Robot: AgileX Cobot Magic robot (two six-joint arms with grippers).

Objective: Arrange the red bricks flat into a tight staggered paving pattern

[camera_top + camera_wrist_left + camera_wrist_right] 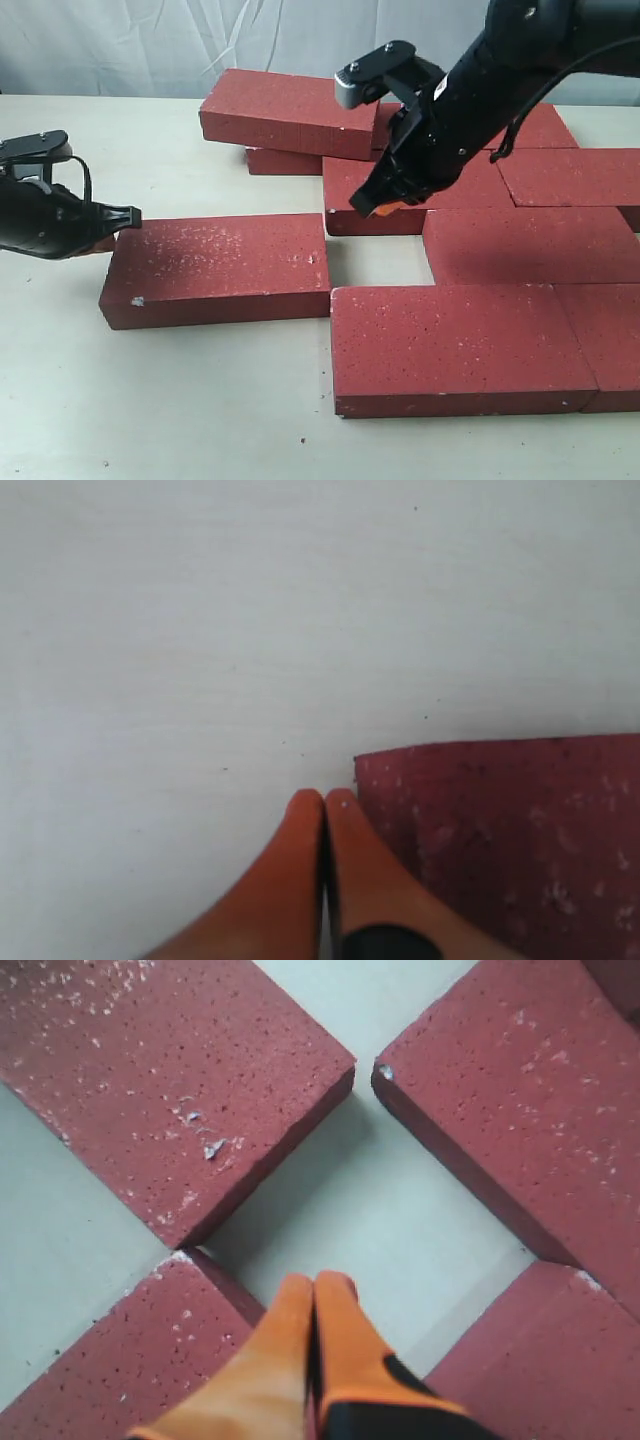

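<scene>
the left end effector (pixel 130 213) is closed, its orange fingers (pixel 300 880) pressed together with nothing between them. it sits low at the left end of the loose brick (pixel 215 265), touching or just beside that end face. a closed tip makes a firm pusher, so this looks like a set-up for shoving rather than lifting. that brick lies flat on the counter (pixel 150 400), slightly askew, left of the paved bricks (pixel 460 345). a bare gap (pixel 375 260) separates its right end from the middle-row brick (pixel 530 245). sliding it right would likely close that gap and keep the joints staggered against the near row. the right end effector (pixel 385 207) is also closed and empty, hanging over the spot where four brick corners nearly meet. whether it touches a brick cannot be told; its placement suggests it is there to steady or nudge a neighbour. at the far side a stacked brick (pixel 285 110) rests tilted on top of another brick (pixel 280 160), so it is not yet laid flat. the pattern appears about half tightened, and a skewed push could jam a corner.
</scene>
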